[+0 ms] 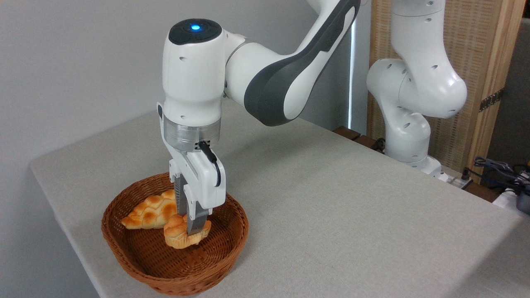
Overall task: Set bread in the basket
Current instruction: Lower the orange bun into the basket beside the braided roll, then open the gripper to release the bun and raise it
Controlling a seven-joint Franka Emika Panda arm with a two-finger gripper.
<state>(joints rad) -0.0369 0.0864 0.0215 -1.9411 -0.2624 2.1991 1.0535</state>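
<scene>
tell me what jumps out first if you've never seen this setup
The white arm fills the upper middle, reaching down from the right into the wicker basket at the table's near-left corner. Its gripper is opening around a small golden bun inside the basket, with a braided loaf lying just behind to the left.

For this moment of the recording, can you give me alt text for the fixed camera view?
A white robot arm's gripper reaches down into a round wicker basket, its jaws opening around a small golden bun low inside it. A long braided loaf lies in the basket just behind the bun, on a grey table.
</scene>
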